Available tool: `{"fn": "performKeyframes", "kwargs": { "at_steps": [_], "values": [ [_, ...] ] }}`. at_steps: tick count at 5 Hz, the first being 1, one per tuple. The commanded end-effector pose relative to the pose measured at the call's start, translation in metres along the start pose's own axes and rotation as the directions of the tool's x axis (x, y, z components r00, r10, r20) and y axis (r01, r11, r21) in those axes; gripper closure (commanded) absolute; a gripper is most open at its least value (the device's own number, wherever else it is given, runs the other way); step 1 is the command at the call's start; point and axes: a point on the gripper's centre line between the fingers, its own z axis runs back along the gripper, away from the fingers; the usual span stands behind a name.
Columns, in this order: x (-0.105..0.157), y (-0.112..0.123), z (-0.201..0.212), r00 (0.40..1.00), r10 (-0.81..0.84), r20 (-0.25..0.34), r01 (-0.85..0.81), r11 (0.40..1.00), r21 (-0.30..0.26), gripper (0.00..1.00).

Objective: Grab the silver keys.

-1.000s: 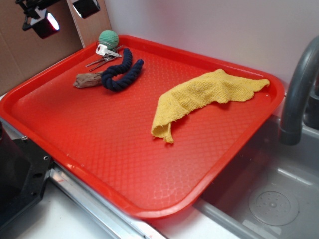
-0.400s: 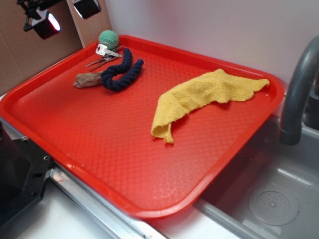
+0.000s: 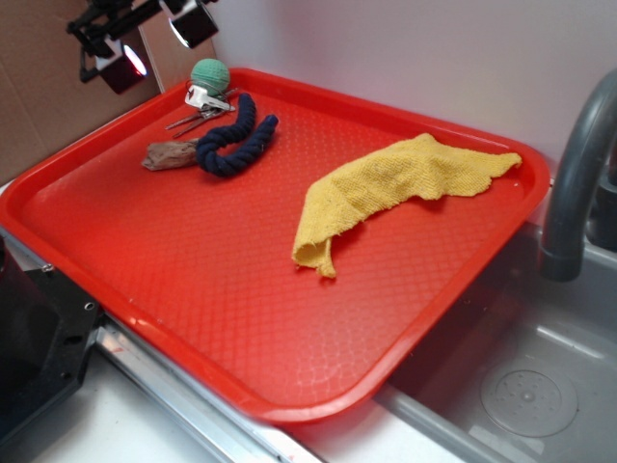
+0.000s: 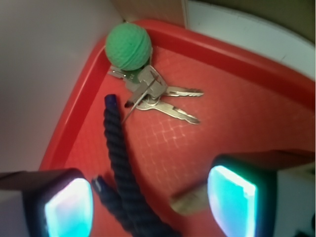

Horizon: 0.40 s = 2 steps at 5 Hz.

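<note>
Silver keys [image 4: 157,97] unmoved, gripper [image 3: 154,43] shifted right

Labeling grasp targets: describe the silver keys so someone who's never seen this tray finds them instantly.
Start at the red tray and go to its far corner, where the green ball sits. The silver keys lie flat right beside that ball, between it and the dark blue rope. They are the only thin, shiny metal there; the brown wood piece is dull and chunky.
</note>
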Motion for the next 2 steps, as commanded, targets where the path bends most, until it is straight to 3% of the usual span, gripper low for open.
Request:
{"fn": "performKeyframes", "kwargs": {
  "at_steps": [1, 2],
  "values": [
    [0.0011, -0.0167, -0.0215, 0.995, 0.065, 0.069, -0.065, 0.998, -0.009, 0.00],
    [0.0058, -0.0179, -0.0310, 0.994, 0.071, 0.088, -0.071, 0.997, 0.007, 0.00]
  ]
}}
